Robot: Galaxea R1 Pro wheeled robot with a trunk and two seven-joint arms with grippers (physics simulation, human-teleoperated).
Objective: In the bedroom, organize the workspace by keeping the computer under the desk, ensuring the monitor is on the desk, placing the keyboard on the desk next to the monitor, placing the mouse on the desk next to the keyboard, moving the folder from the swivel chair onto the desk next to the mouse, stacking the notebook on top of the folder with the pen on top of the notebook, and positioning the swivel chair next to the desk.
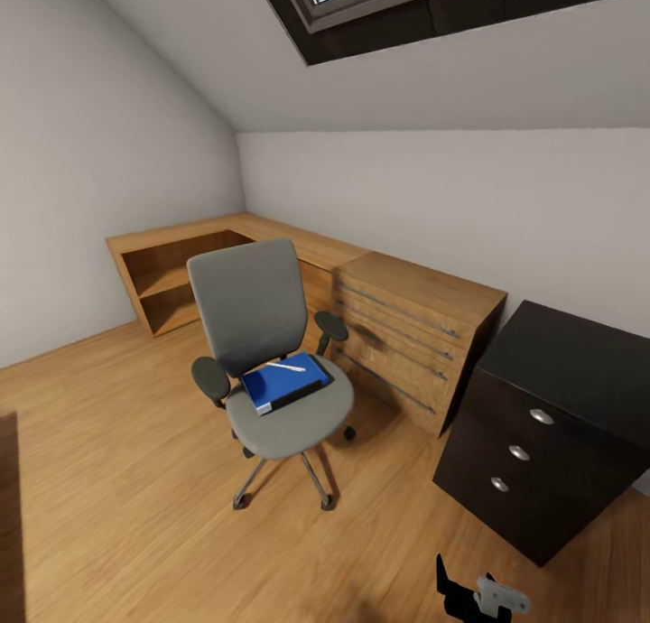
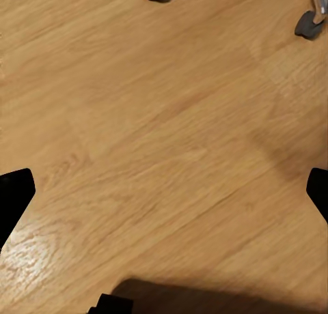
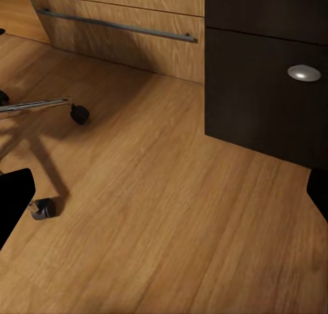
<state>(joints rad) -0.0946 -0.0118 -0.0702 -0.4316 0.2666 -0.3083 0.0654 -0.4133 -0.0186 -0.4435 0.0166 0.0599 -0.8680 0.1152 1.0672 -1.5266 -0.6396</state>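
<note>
The bright blue rectangular folder (image 1: 285,382) with the thin white pen (image 1: 288,367) on top lies on the grey upholstered swivel chair (image 1: 262,339), left of the black drawers (image 1: 528,451); both claws (image 2: 164,191) (image 3: 164,191) gape open, empty.

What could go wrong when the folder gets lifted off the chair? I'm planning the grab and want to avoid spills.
The pen lies loose on the folder, so tilting the folder could roll it onto the floor. The swivel chair stands on casters and may roll or turn if pushed. Its armrests flank the seat, narrowing the approach.
</note>
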